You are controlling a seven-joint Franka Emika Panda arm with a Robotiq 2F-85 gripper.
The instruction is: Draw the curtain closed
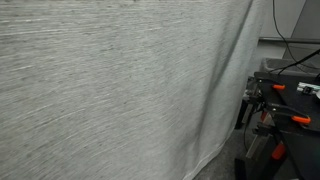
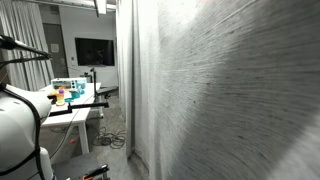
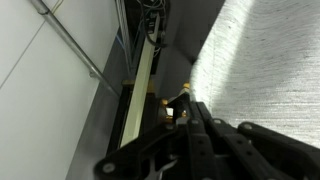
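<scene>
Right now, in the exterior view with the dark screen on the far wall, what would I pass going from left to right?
white robot arm → white table → grey curtain

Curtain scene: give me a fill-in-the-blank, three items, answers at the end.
1. The curtain is light ___ in colour.
2. In an exterior view, the clamps beside the curtain have ___ grips.
3. In the wrist view, the curtain fills the upper ___ corner.
Missing words: grey; orange; right.
</scene>
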